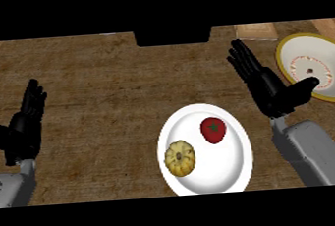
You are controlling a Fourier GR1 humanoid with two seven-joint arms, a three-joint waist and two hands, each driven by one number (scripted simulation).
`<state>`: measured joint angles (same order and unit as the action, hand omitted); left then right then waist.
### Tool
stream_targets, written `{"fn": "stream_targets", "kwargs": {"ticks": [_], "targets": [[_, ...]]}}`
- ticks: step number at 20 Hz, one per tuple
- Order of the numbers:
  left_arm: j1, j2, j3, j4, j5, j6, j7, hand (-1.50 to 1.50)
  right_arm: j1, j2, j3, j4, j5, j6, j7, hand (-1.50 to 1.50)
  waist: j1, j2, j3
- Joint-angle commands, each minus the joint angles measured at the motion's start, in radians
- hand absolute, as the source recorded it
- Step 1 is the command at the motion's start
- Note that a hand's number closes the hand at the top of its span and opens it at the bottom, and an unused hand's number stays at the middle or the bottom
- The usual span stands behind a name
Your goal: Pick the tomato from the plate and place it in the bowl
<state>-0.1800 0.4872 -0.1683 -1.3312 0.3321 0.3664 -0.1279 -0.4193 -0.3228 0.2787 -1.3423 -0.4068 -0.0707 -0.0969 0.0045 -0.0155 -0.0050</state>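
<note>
Your tomato [214, 130] sits on the white plate [236, 171], in the plate's upper right part, around one o'clock from the plate's middle. A yellow, ribbed squash [180, 158] lies on the same plate at about seven o'clock from the tomato, close to it but not touching. The plate rests on the brown desk [118, 89], low and a little right of the view's middle.

The bowl [319, 65], white inside with a yellow rim, stands at roughly two o'clock from the plate, near the right edge of the view.

Your right hand [274, 92] is released, fingers straight and pointing toward eleven o'clock, thumb spread out toward the bowl. It shows between plate and bowl, at about one o'clock from the tomato, and it holds nothing.

Your left hand [22, 130] is at the left edge, at nine o'clock from the plate and well apart from it, fingers up and relaxed, holding nothing.
</note>
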Motion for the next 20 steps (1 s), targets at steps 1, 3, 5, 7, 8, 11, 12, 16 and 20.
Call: {"fn": "stream_targets", "kwargs": {"ticks": [1,3,5,7,8,11,12,16,20], "targets": [[0.015,-0.059,-0.022,0.009,-0.034,0.002,-0.031,0.00,0.046,-0.041,0.048,-0.073,0.038,0.086,0.032,1.50,-0.008,0.014,0.005],[-0.013,-0.058,-0.070,-0.060,-0.024,-0.017,0.014,0.00,0.005,-0.077,0.180,-0.065,0.088,0.202,0.063,1.50,0.000,0.011,0.005],[-0.041,-0.079,-0.099,-0.059,-0.027,-0.034,0.022,0.00,0.004,-0.082,0.322,-0.091,0.153,0.296,0.080,1.50,0.000,0.010,0.003],[-0.014,-0.090,-0.120,-0.046,-0.009,-0.060,0.035,0.00,-0.159,-0.275,0.283,-0.119,0.439,0.194,0.000,1.50,-0.015,-0.047,-0.017],[-0.013,-0.116,-0.137,-0.052,-0.017,-0.045,0.042,0.00,-0.022,-0.155,0.261,-0.107,0.455,-0.013,-0.025,1.50,-0.048,-0.002,0.004],[-0.023,-0.138,-0.147,-0.094,-0.013,-0.040,0.073,0.00,0.223,-0.001,0.211,-0.115,0.281,-0.060,-0.230,-1.50,-0.027,0.013,0.008],[-0.001,-0.139,-0.158,-0.121,-0.027,-0.027,0.073,0.00,0.245,0.013,0.199,-0.153,0.235,-0.037,-0.258,-1.50,-0.021,0.011,0.008],[0.037,-0.125,-0.163,-0.211,-0.044,-0.040,0.120,0.00,0.300,-0.030,0.186,-0.261,0.298,-0.024,-0.359,-1.50,-0.008,0.012,0.006],[0.014,-0.158,-0.178,-0.235,-0.096,-0.004,0.168,0.00,0.268,-0.081,0.120,-0.401,0.350,-0.066,-0.202,-1.50,-0.007,0.012,0.005]]}}
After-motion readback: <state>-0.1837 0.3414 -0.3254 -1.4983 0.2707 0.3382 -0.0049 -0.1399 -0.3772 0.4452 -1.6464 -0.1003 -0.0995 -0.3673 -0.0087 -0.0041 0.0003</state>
